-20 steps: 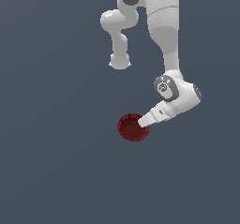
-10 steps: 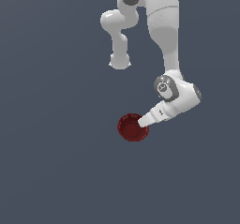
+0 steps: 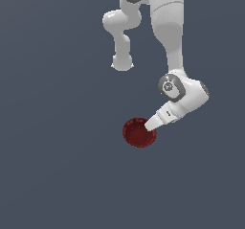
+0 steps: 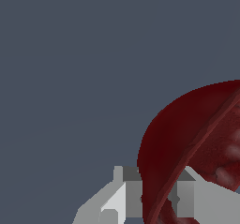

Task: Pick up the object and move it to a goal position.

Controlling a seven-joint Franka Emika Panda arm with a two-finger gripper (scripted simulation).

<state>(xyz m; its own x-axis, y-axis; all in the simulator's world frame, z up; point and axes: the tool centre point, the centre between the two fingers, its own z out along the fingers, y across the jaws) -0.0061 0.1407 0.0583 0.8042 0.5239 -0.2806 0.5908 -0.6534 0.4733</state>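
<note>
Dark red ribbed bowl [image 3: 138, 132] on grey table [image 3: 57, 166]. Pincer [image 4: 157, 204] closed on bowl rim, one finger [image 4: 123, 197] outside, one inside.

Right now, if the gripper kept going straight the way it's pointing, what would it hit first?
The bowl. The gripper already straddles its rim, one finger on each side of the wall, so pushing on would probably press the bowl against the floor.

Bowl [image 3: 138, 132]: dark red, glossy w/ faint highlights, ribbed rim. Arm [image 3: 167, 22]: smooth white plastic-look shell, slight sheen. Gripper [image 4: 159, 199]: matt grey/white. Floor [image 3: 52, 151]: flat matt slate.
</note>
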